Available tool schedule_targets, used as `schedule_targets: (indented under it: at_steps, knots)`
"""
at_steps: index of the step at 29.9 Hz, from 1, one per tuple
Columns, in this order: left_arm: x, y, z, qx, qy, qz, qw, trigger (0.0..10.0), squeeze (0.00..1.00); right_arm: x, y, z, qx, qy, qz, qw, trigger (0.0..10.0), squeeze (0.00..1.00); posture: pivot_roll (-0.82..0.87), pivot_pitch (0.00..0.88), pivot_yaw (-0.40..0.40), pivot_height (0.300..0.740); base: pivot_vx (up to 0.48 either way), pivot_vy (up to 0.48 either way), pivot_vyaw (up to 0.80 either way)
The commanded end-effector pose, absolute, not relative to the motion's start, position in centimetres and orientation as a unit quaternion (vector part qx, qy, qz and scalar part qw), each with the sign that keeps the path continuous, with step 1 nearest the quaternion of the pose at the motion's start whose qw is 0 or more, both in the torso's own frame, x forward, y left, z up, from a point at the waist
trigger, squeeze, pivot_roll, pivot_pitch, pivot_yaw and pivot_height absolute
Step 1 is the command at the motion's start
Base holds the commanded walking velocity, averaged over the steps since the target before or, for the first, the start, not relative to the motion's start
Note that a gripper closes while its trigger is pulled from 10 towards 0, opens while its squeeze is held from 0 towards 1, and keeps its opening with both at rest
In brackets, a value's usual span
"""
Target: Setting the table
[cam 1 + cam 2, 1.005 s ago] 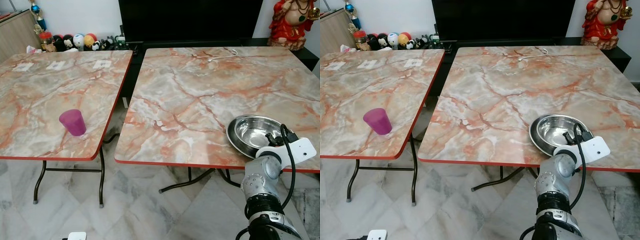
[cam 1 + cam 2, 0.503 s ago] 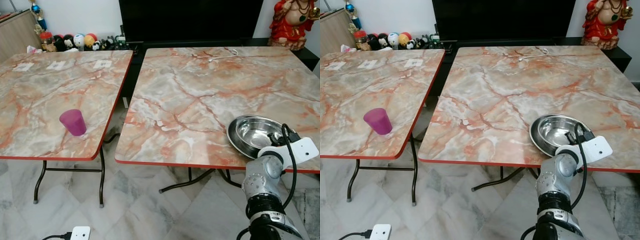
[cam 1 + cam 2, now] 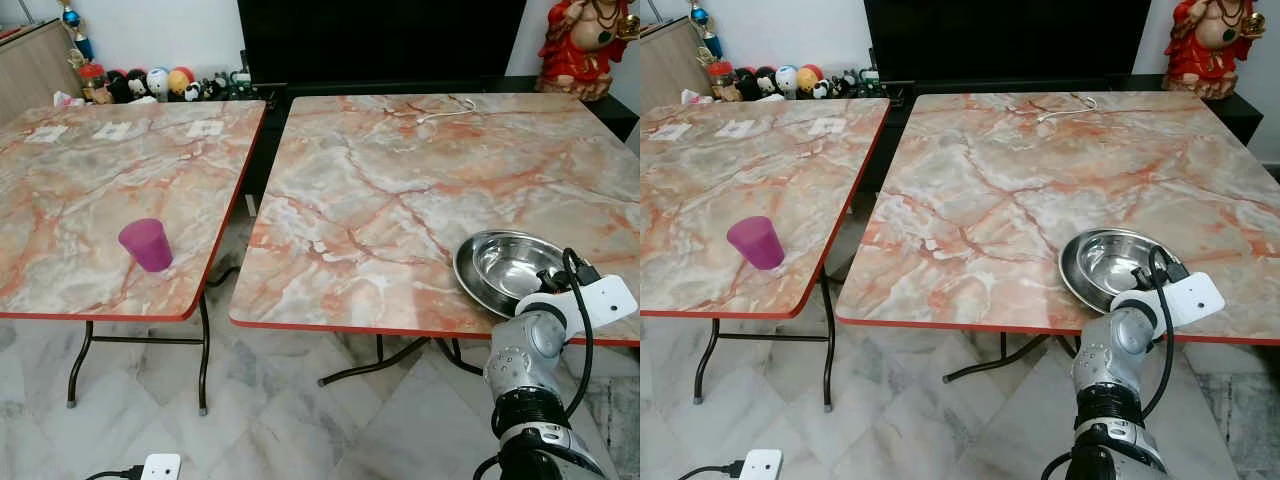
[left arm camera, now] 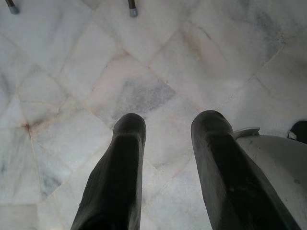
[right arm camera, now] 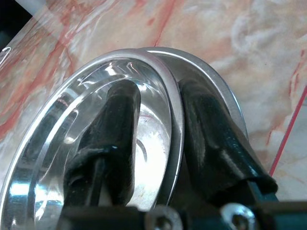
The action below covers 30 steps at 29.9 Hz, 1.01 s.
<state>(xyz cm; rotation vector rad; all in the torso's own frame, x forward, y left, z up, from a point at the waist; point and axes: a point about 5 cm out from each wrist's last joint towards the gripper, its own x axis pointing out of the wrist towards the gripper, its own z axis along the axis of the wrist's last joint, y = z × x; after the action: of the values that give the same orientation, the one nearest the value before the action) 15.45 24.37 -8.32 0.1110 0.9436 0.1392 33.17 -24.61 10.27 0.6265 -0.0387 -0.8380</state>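
Note:
A shiny steel bowl (image 3: 503,263) sits on the right marble table (image 3: 400,180), close to its front edge. My right gripper (image 5: 160,91) is open around the steel bowl's (image 5: 62,115) near rim, one finger inside and one outside. In the eye views the right gripper (image 3: 549,279) sits just behind the white wrist camera. An upright purple cup (image 3: 146,244) stands near the front of the left table (image 3: 60,190). My left gripper (image 4: 170,124) hangs open over the marble floor, holding nothing.
A gap with table legs separates the two tables. A white cable (image 3: 445,112) lies at the right table's far edge. Three paper slips (image 3: 205,128) lie at the back of the left table. My white left wrist camera is above the floor. Toys (image 3: 150,84) and a red statue (image 3: 585,45) line the back.
The view stayed still, and my left wrist camera shows more than a second ago. The bowl, cup and right gripper have stayed in place.

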Motion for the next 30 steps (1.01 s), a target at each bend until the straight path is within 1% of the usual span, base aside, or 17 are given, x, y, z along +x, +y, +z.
schedule_targets:
  at_steps: [1, 6, 12, 19, 21, 23, 25, 28, 30]
  knots:
    - [14.8, 24.7, -8.5, 0.057, 0.466, 0.073, 0.88, 10.0, 0.0, 33.3, -24.7, 10.4, 0.291, -0.014, -0.404, 0.867, 10.0, 0.0, -0.08, 0.0, 0.058, 0.74, 0.0, 0.0, 0.0]
    - [14.8, 24.7, -8.6, 0.056, 0.467, 0.073, 0.88, 10.0, 0.0, 32.7, -25.1, 10.1, 0.287, -0.012, -0.421, 0.86, 10.0, 0.0, -0.08, 0.0, 0.057, 0.74, 0.0, 0.0, 0.0]
    - [14.7, 24.6, -8.6, 0.056, 0.467, 0.071, 0.88, 10.0, 0.0, 32.5, -25.2, 9.7, 0.278, -0.001, -0.426, 0.861, 10.0, 0.0, -0.08, 0.0, 0.054, 0.74, 0.0, 0.0, 0.0]
    - [14.7, 24.5, -8.6, 0.053, 0.466, 0.074, 0.88, 10.0, 0.0, 32.5, -25.3, 10.3, 0.278, -0.025, -0.426, 0.861, 10.0, 0.0, -0.08, 0.0, 0.047, 0.74, 0.0, 0.0, 0.0]
    - [14.7, 24.5, -8.6, 0.05, 0.465, 0.075, 0.881, 10.0, 0.0, 31.8, -25.9, 11.0, 0.242, -0.053, -0.443, 0.862, 10.0, 0.0, -0.08, 0.0, 0.044, 0.74, 0.0, 0.0, 0.0]
    - [14.6, 24.5, -8.6, 0.05, 0.465, 0.076, 0.88, 10.0, 0.0, 31.5, -26.1, 11.6, 0.22, -0.078, -0.443, 0.866, 10.0, 0.0, -0.08, 0.0, 0.044, 0.74, 0.0, 0.0, 0.0]
    - [14.5, 24.5, -8.7, 0.05, 0.466, 0.076, 0.88, 10.0, 0.0, 31.1, -25.9, 12.5, 0.185, -0.107, -0.429, 0.878, 10.0, 0.0, -0.08, 0.0, 0.045, 0.74, 0.0, 0.0, 0.0]
    - [14.5, 24.5, -8.7, 0.05, 0.466, 0.076, 0.88, 10.0, 0.0, 31.0, -25.8, 12.8, 0.168, -0.116, -0.421, 0.884, 10.0, 0.0, -0.09, 0.0, 0.044, 0.74, 0.0, 0.0, 0.0]
    - [14.3, 24.6, -8.7, 0.05, 0.467, 0.077, 0.88, 10.0, 0.0, 31.2, -25.1, 13.4, 0.119, -0.126, -0.375, 0.911, 10.0, 0.0, -0.09, 0.0, 0.044, 0.74, 0.0, 0.0, 0.0]
